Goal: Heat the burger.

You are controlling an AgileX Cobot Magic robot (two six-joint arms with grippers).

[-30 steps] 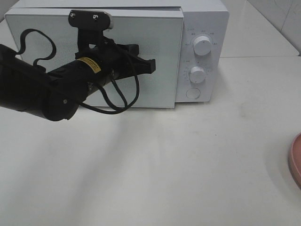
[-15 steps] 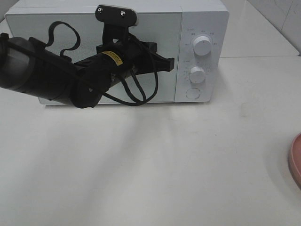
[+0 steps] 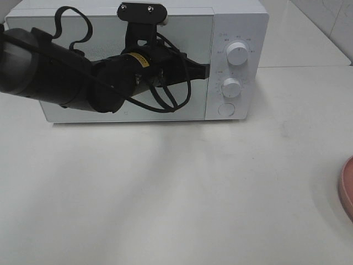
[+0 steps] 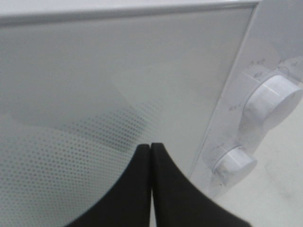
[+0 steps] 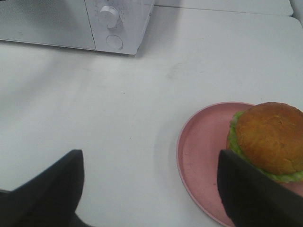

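Note:
The burger [image 5: 270, 137], with a golden-brown bun and a green lettuce frill, sits on a round pink plate [image 5: 203, 151] in the right wrist view. My right gripper [image 5: 150, 158] hangs open above the table beside that plate, holding nothing. In the high view only the plate's rim [image 3: 347, 187] shows at the right edge; the burger is out of that view. My left gripper [image 3: 205, 70] is shut and empty. Its joined fingertips [image 4: 142, 156] rest against the right edge of the microwave door [image 3: 83, 107], which lies flush with the white microwave [image 3: 242, 22].
The microwave's control panel carries an upper knob [image 3: 237, 53], a lower knob [image 3: 231, 87] and a round button [image 3: 226, 109]. The black left arm [image 3: 49, 72] spans the front of the door. White tabletop [image 3: 176, 193] stretches between microwave and plate.
The microwave door has swung from ajar to flush. My left arm moved right and toward the microwave with it. The plate has not moved.

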